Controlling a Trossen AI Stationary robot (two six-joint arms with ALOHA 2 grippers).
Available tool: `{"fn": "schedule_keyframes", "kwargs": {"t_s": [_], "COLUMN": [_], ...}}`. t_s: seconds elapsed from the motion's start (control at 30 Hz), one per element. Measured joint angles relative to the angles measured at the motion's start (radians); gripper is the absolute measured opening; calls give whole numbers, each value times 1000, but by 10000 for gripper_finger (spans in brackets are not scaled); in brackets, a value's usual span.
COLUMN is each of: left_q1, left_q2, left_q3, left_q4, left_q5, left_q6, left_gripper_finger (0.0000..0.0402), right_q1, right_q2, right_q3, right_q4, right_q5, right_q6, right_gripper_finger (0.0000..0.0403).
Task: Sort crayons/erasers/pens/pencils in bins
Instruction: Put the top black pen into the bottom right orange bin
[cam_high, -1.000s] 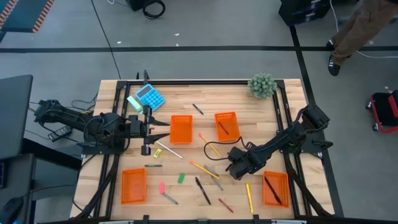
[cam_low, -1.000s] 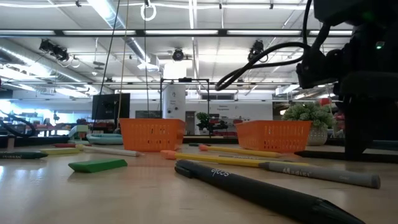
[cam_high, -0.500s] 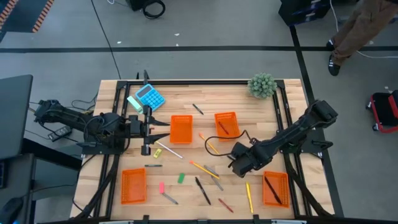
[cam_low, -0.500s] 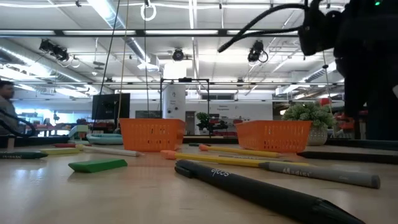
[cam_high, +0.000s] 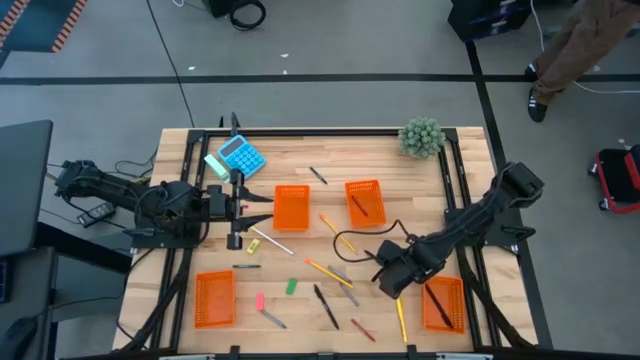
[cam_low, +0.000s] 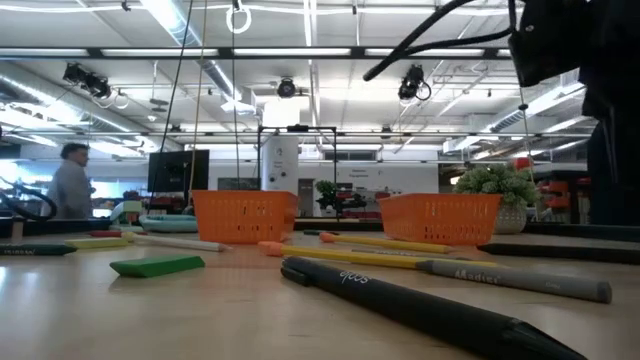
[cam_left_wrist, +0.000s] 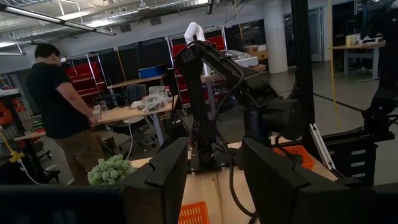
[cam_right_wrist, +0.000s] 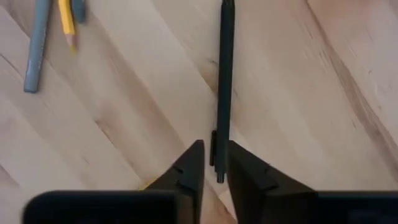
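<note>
My right gripper (cam_high: 397, 282) is opening above a black pen (cam_right_wrist: 224, 74), between the middle of the table and the near right bin (cam_high: 444, 303), which holds another black pen. My left gripper (cam_high: 240, 208) is open and empty at the table's left side; its fingers also show in the left wrist view (cam_left_wrist: 211, 186). Three other orange bins stand at the middle (cam_high: 291, 207), the far right (cam_high: 364, 201) and the near left (cam_high: 214, 298). Pencils (cam_high: 328, 270), a yellow pen (cam_high: 400, 315), a black pen (cam_high: 325, 305), a green eraser (cam_high: 291, 286) and a pink eraser (cam_high: 260, 300) lie flat on the table. The black pen's clip end (cam_right_wrist: 216, 144) is below my right gripper's two fingers, which come from above. The whole pen lies on the wood, below the fingers.
A blue calculator (cam_high: 240, 155) lies at the far left and a small green plant (cam_high: 421, 137) stands at the far right. A cable (cam_high: 350, 240) loops over the table beside the right arm. Crayons (cam_high: 362, 330) and a yellow eraser (cam_high: 254, 244) lie loose. A person (cam_low: 72, 185) stands behind the table.
My right gripper has gone toward the table's near right, closer to the near right bin. A person has walked into the room behind the table.
</note>
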Motion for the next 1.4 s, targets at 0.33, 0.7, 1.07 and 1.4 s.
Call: {"fn": "schedule_keyframes", "kwargs": {"t_s": [0.33,0.7,1.07,1.4], "left_q1": [0,0,0,0], "left_q2": [0,0,0,0], "left_q3": [0,0,0,0], "left_q4": [-6,-8,-16,-16], "left_q5": [0,0,0,0], "left_q6": [-6,-7,-22,-26], "left_gripper_finger": [162,162,162,162], "right_q1": [47,70,77,77], "right_q2": [0,0,0,0], "right_q3": [-74,-163,-163,-163], "right_q4": [19,170,151,150], "right_q5": [0,-27,4,17], "right_q6": [121,119,102,35], "right_gripper_finger": [135,129,128,128]}}
